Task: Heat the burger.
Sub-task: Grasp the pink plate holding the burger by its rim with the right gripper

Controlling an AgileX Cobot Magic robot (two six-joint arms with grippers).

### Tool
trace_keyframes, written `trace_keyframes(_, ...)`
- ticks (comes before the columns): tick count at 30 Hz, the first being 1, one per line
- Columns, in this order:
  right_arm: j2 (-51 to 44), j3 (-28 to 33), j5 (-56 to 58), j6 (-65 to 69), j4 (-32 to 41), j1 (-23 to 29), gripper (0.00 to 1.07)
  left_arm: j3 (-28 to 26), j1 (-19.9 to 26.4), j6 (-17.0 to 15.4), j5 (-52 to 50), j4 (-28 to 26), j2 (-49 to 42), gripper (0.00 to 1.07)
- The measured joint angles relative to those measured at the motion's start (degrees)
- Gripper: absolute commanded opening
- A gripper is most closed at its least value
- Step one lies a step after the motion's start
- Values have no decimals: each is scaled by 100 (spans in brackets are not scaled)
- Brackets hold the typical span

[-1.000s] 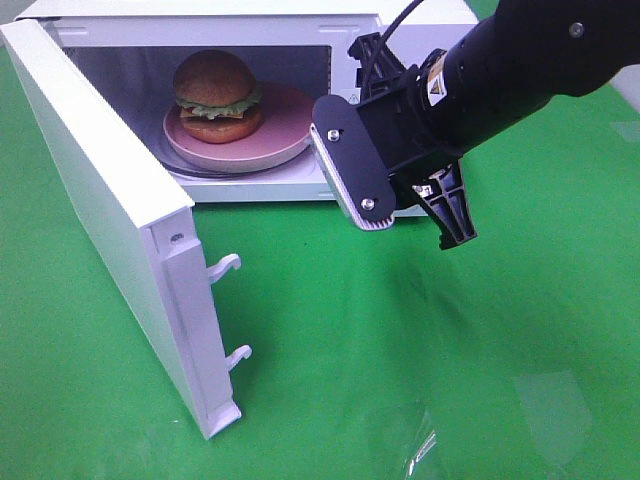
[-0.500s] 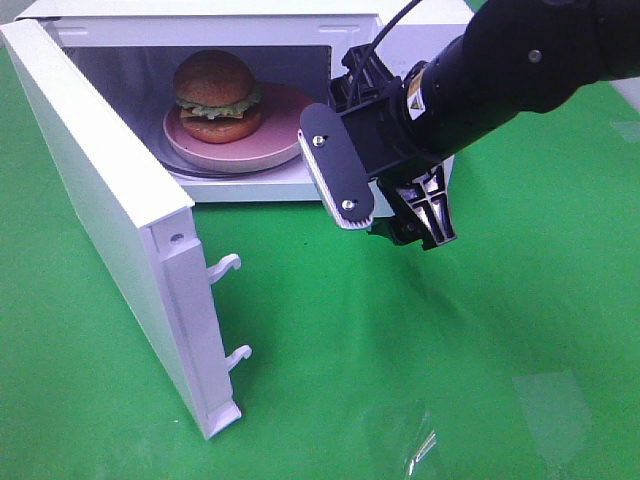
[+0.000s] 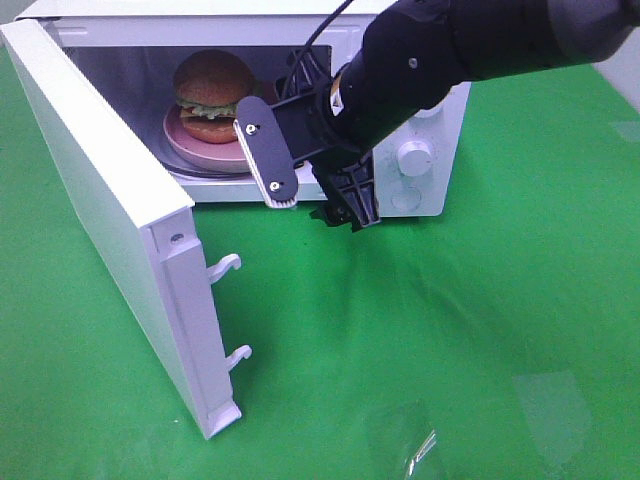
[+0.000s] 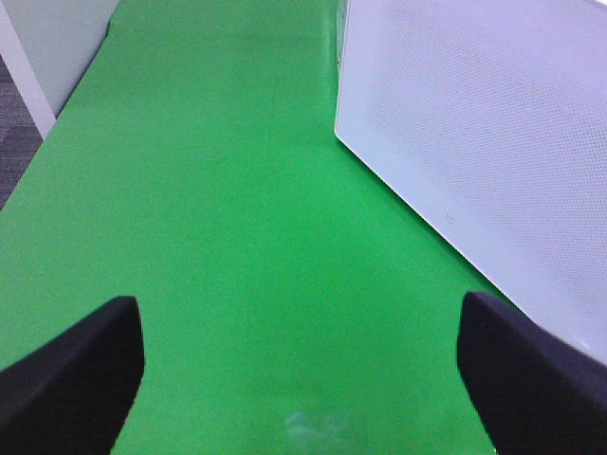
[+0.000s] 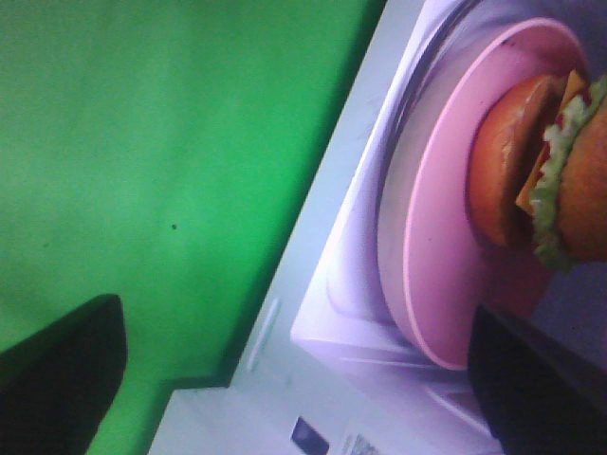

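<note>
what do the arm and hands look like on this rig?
In the high view the right arm is glossy black and rounded, with a thin black cable looping off it and a small yellow-and-white label. The right hand has flat black fingers with screws and a ribbed white pad. The left hand shows only black finger ends.

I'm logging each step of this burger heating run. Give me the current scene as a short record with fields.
burger: on the pink plate, inside the microwave
microwave door: swung wide open
right gripper: in front of the microwave opening, jaws open, holding nothing
left gripper: jaws open, empty, over the green cloth beside the door's outer face
door closed: not yet
</note>
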Motion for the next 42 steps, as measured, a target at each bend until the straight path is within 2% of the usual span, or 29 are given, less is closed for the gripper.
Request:
trace_keyframes(21,1432,-1690,11,235,0,40,90,0,0,0,0,0,0,82)
trace_keyframes(35,2091,-2378,69,321,0,-74,88,0,0,0,0,0,0,82)
trace_keyframes(42,2235,-2441,57,378,0,-212,87,0,0,0,0,0,0,82)
